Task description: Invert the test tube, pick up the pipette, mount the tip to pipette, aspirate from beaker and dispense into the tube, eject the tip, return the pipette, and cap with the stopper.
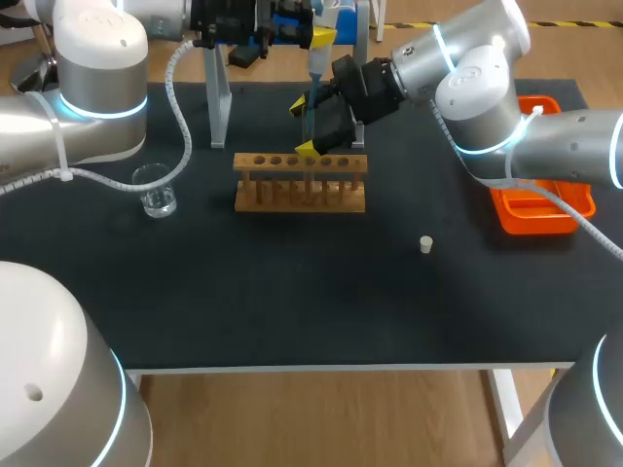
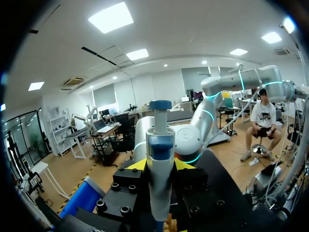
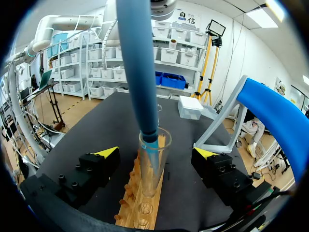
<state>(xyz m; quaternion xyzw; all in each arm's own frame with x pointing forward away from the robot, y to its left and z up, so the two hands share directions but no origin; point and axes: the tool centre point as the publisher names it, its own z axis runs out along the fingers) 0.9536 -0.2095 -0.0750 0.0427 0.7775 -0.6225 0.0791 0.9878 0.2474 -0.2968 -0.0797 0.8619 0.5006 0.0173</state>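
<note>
1. The black table top [image 1: 292, 302] carries a wooden rack [image 1: 300, 195] in the middle. A glass beaker [image 1: 156, 192] stands to its left, and a small white stopper [image 1: 425, 244] lies loose, nearer to me and to the right.
2. The tube [image 3: 153, 166] stands upright in the rack with its mouth up, so I judge the inverting done.
3. My left gripper [image 2: 160, 166] pinches the pipette [image 2: 159, 140] by its body, one finger on each side, and holds it upright over the rack.
4. A blue tip [image 3: 151, 145] is mounted and sits just inside the tube's mouth. I take this for the dispensing step, though I cannot tell whether any liquid is in the tube.
5. My right gripper [image 3: 155, 153] has its fingers spread wide on either side of the tube, touching neither side.
6. Left to do: eject the tip, return the pipette to the white stand [image 1: 219, 107] at the far side, and cap the tube with the stopper.
7. An orange tray [image 1: 531, 232] sits at the table's right edge, partly under my right arm.
</note>
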